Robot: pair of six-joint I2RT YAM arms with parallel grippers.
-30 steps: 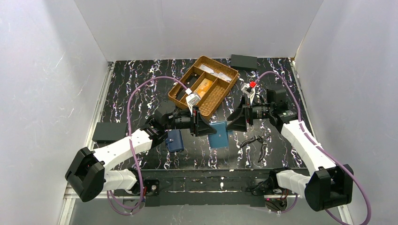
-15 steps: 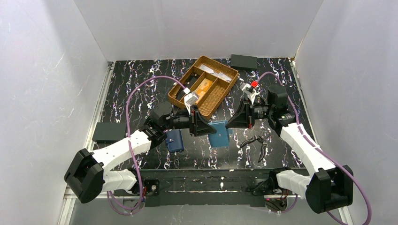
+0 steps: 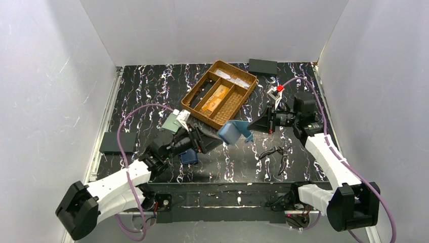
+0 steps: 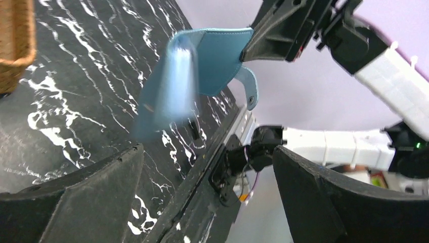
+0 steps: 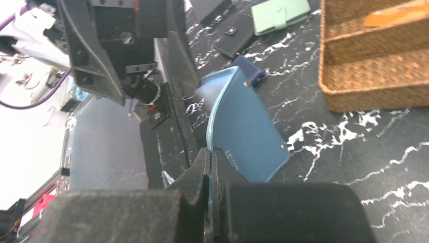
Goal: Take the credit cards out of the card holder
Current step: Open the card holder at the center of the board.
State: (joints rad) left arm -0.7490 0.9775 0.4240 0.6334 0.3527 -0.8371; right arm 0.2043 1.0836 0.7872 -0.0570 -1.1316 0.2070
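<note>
card holder (image 3: 230, 132) hangs in the air above the table (image 3: 152, 91), just in front of the near corner of the woven basket (image 3: 218, 63), pinched at one edge by the right pincer (image 3: 251, 129). that pincer is closed tight on the holder's blue cover; in the right wrist view its two fingers meet on the near edge of the leather (image 5: 248, 136), with no gap showing between them. the holder tips away from the pincer toward the left arm, folded partly open, and its snap tab (image 4: 249, 88) dangles free below the gripped edge. the hanging flap is blurred in the left wrist view, so whether any cards sit inside cannot be told.

the left pincer (image 3: 208, 142) stands wide open and holds nothing. it sits high over the table, apart from the holder, which hangs beyond its fingertips. the navy wallet (image 3: 189, 157) lies on the table below this pincer, and the pale green wallet (image 3: 171, 123) lies on its far side.

orange-gold credit cards (image 3: 217, 95) lie in a middle compartment of the basket, well apart from both pincers.
</note>
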